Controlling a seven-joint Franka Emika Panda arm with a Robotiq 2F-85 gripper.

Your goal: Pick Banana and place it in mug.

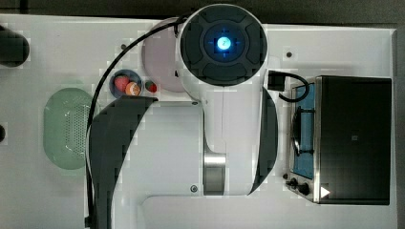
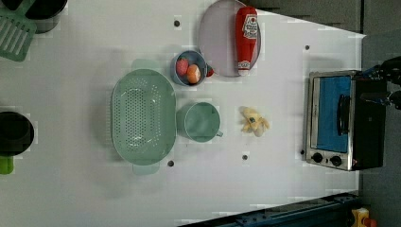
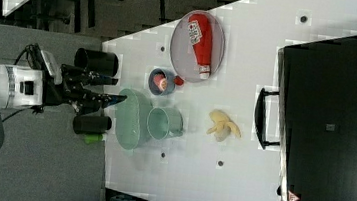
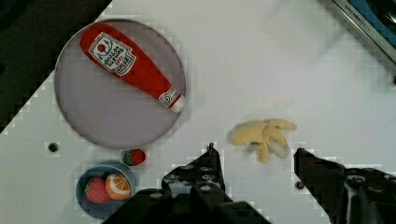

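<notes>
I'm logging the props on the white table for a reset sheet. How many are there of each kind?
Toy food: 5: banana, ketchup bottle, strawberry and orange in the blue bowl, another strawberry beside it
Containers: 6: mug, blue bowl, colander, plate, two black pots
Appliances: 1: toaster oven
Total: at least 12

White table point(image 2: 283, 189) carries banana point(image 2: 254, 121), mug point(image 2: 202, 122), green colander point(image 2: 142, 117), blue bowl point(image 2: 189, 68), plate point(image 2: 220, 42), toaster oven point(image 2: 338, 120).
</notes>
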